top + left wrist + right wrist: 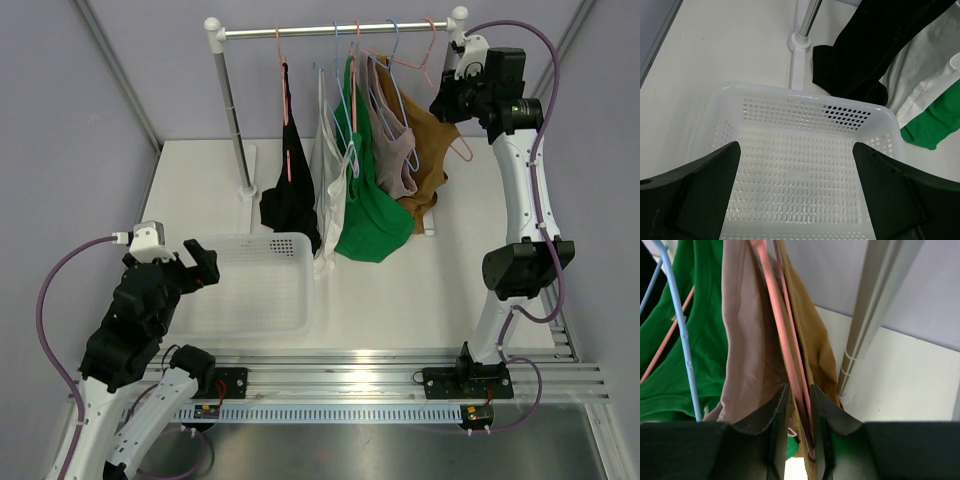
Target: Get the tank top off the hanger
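Several tank tops hang on a rail (340, 31): black (290, 190), white (330, 190), green (365, 220), mauve (392, 150) and brown (430, 150). My right gripper (445, 95) is high at the rail's right end. In the right wrist view it (799, 395) is closing on the pink hanger's wire (790, 355), which carries the brown tank top (812, 340). The mauve top (742, 340) hangs just left of it. My left gripper (200, 262) is open and empty above the white basket (255, 238), also in the left wrist view (796, 147).
The rack's left post (232, 110) stands behind the basket rim (805, 92). Its right post (870, 315) is close beside my right gripper. A blue hanger (682, 340) hangs by the green top (700, 340). Grey walls enclose the table.
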